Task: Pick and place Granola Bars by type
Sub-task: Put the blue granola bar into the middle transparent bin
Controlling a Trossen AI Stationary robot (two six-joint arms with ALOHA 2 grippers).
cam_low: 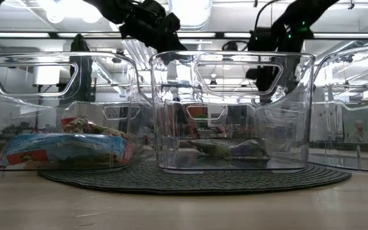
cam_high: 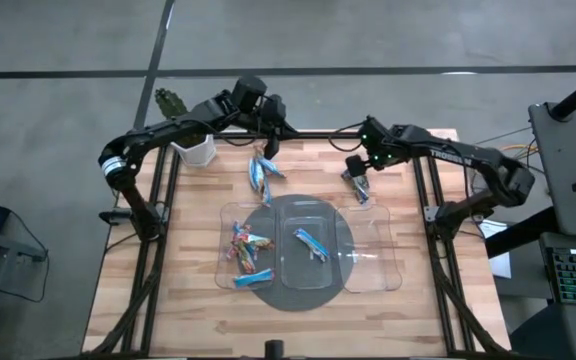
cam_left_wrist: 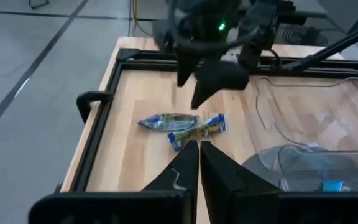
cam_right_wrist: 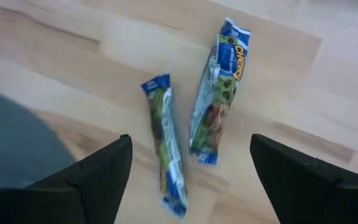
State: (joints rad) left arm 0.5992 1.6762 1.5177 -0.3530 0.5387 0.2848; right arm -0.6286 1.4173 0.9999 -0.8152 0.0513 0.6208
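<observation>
Two blue-wrapped granola bars (cam_right_wrist: 166,149) (cam_right_wrist: 219,93) lie flat on the wood at the table's far right. My right gripper (cam_right_wrist: 191,146) hangs open just above them, a finger on either side, touching neither; it also shows in the high view (cam_high: 356,172). A small heap of blue bars (cam_high: 263,175) lies at the far middle. My left gripper (cam_left_wrist: 199,152) hovers shut and empty above the far edge, near that heap (cam_high: 273,135). The left clear tray (cam_high: 226,215) holds red-pink multicoloured bars (cam_high: 243,243) and a blue one (cam_high: 253,278). The middle tray (cam_high: 290,275) holds one blue bar (cam_high: 311,243).
A third clear tray (cam_high: 373,265) sits to the right of the other two, with nothing showing in it. All three trays rest on or beside a round dark mat (cam_high: 298,297). A white cup (cam_high: 196,150) with a plant stands at the far left corner.
</observation>
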